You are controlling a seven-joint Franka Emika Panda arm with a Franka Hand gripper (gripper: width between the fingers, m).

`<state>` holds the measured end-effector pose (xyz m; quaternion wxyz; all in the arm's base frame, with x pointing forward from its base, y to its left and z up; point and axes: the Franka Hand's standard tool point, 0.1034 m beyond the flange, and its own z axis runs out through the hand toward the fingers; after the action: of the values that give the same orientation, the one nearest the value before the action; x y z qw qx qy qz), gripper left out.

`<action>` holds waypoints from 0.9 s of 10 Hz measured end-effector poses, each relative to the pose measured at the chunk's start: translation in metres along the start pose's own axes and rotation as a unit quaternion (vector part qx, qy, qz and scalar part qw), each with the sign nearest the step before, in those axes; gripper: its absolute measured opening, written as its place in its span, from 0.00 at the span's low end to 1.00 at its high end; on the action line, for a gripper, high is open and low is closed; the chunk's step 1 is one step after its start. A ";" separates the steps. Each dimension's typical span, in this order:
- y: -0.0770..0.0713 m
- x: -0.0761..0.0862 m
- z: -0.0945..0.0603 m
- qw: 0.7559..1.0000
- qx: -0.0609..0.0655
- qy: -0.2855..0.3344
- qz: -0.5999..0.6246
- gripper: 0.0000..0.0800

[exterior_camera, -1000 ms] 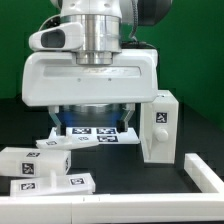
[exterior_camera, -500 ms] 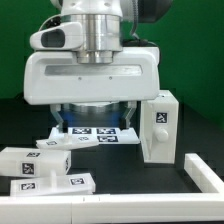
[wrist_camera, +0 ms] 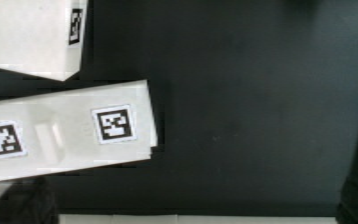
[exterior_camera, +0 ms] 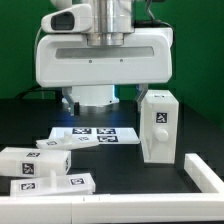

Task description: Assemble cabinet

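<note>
- My hand (exterior_camera: 100, 99) has a broad white housing: a smooth, glossy box with rounded corners and a thin seam line across its face.
- On top of the housing sits my wrist flange (exterior_camera: 104, 20), a short metal-grey cylinder with bright vertical glints.
- Beside the flange is a small white mount (exterior_camera: 60, 20), rounded, with a dark patch on its side.
- Behind the housing stands my rounded white base (exterior_camera: 90, 93) with a faint blue glow along one edge.
- My fingers (wrist_camera: 19, 203) appear in the wrist view only as dark, blurred shapes; I can make out no markings on them.
</note>
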<state>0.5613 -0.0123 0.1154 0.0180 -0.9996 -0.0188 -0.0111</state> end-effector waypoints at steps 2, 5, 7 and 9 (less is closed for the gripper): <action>-0.015 -0.003 0.001 1.000 0.003 -0.003 0.005 1.00; -0.064 0.002 -0.006 1.000 0.006 0.001 -0.007 1.00; -0.058 0.001 -0.002 1.000 0.004 0.001 -0.005 1.00; -0.059 0.001 -0.001 1.000 0.004 0.001 -0.006 1.00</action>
<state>0.5601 0.0468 0.1188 0.0220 -0.9994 -0.0249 -0.0120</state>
